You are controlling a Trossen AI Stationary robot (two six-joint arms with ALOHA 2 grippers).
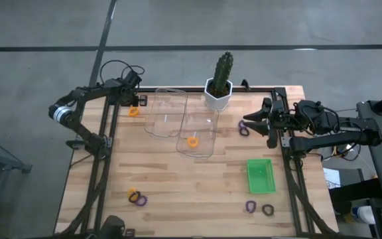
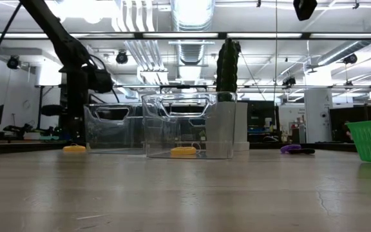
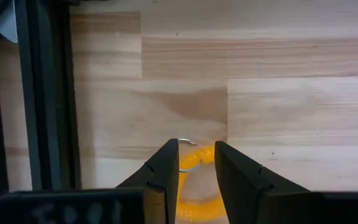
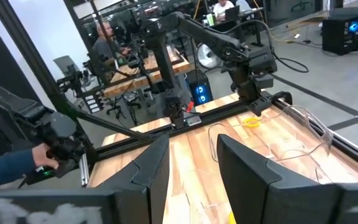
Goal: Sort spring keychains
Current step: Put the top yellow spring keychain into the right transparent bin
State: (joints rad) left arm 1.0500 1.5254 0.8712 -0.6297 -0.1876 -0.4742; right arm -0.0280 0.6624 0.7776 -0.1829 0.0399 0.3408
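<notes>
An orange spring keychain [image 3: 194, 158] lies flat on the table near the far left corner. My left gripper [image 3: 196, 163] points down over it, open, with part of the ring showing between its two fingers. In the high view this gripper [image 1: 132, 103] hangs just beyond that keychain [image 1: 133, 111]. A second orange keychain [image 1: 192, 141] lies inside a clear bin [image 1: 197, 129]. Purple and black keychains [image 1: 244, 127] lie near my right gripper [image 1: 260, 123], which hangs open above the table's right side, pointing level. My left gripper comes at the orange keychain from above, a finger [image 3: 166, 171] on either side of the ring's far arc [image 3: 191, 157]. The ring lies flat on the table. Whether the fingers touch it, I cannot tell.
A second clear bin [image 1: 166, 109] stands beside the first. A cactus in a white pot [image 1: 219, 86] is at the far edge and a green basket [image 1: 261, 176] at the right. More keychains lie near left [image 1: 136, 197] and near right [image 1: 258, 208]. A black frame rail [image 3: 42, 99] runs close to my left gripper.
</notes>
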